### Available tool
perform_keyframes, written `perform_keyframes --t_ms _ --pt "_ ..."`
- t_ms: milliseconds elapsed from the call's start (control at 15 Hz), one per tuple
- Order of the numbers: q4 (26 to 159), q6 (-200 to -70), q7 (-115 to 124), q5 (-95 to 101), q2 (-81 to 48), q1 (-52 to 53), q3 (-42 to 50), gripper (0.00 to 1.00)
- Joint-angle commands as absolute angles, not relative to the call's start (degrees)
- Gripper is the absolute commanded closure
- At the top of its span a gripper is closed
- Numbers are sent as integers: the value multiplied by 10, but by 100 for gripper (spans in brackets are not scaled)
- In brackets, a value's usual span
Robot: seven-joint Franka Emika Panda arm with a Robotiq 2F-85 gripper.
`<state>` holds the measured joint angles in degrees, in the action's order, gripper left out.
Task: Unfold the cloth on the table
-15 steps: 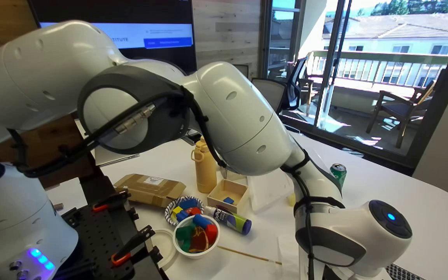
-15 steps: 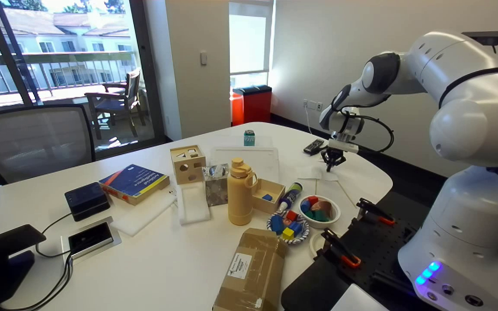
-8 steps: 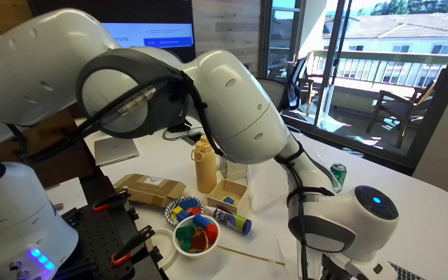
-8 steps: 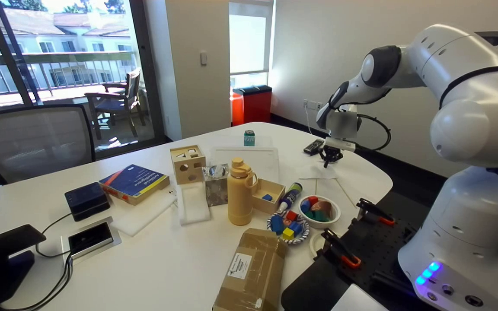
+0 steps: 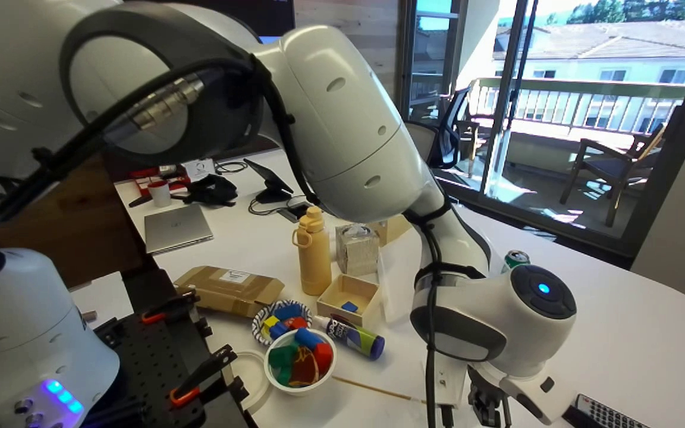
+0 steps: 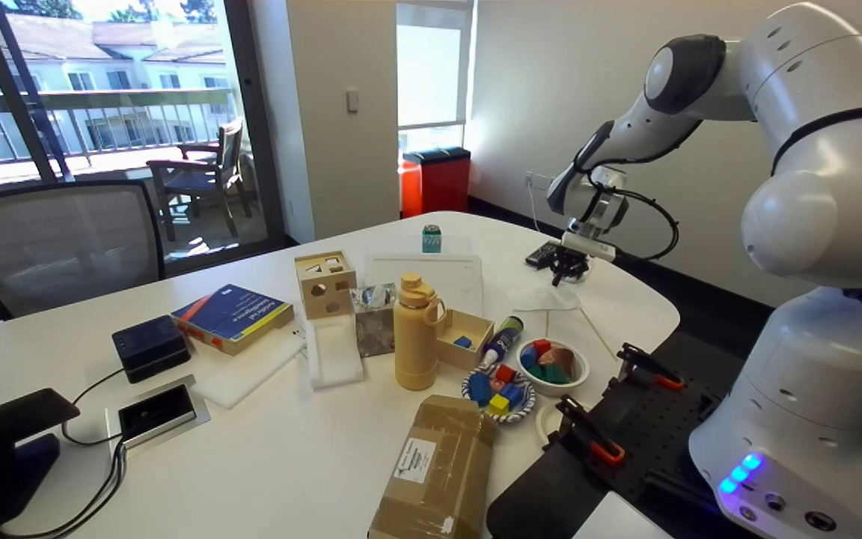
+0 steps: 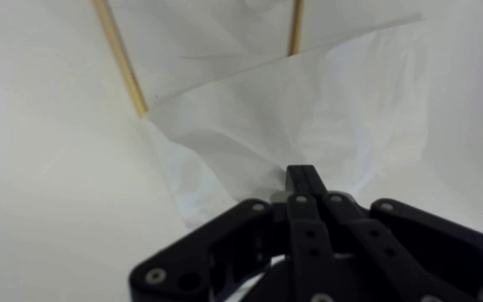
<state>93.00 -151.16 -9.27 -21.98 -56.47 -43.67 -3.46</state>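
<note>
**Cloth in the pinch: your gripper [image 7: 305, 178] has the white cloth [image 7: 300, 113] by a fold, low over the table [image 6: 289, 442]**

Fingertips together, no gap between them, and you have fabric in the bite! Look at the wrist view: the creases run in from both sides and come to a point right at those black tips. How much is caught you cannot tell, because the fingers cover that part.

The rest of the cloth fans out ahead of you, thin and wrinkled, one long edge slanting across. A pair of wooden sticks [image 7: 118, 54] meets that edge, one at a corner, the other farther along; whether they end there or slip beneath, you cannot tell.

Out to the wider picture! In an exterior view the cloth lies toward the table's rounded end, your gripper tilted over it, with the remote [image 6: 542, 253] near. Closer to the robot's base [image 6: 812, 419], a white bowl [image 5: 295, 389] full of coloured blocks [image 5: 321, 356] stands just beside a patterned bowl [image 6: 524, 410]. A purple-and-green tube [image 5: 351, 336] lies on its side between those bowls and the wooden box [image 5: 351, 289]. The yellow bottle [image 6: 416, 340] is upright just beside that box, and the green can [image 6: 431, 239] stands well apart, visible in both exterior views.
</note>
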Motion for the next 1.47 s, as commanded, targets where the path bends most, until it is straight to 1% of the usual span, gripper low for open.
perform_keyframes --t_ms 0,333,533,1000,1400 --pt "1029 -1523 -177 -254 -493 -497 -95 100" --pt "1101 -1478 -309 -292 -451 -602 -185 100" --pt "1117 -1389 -360 -296 -445 -644 -202 100" --pt "1086 -1222 -433 -230 -463 -591 -118 100" --pt "1038 -1159 -415 -182 -504 -513 -45 100"
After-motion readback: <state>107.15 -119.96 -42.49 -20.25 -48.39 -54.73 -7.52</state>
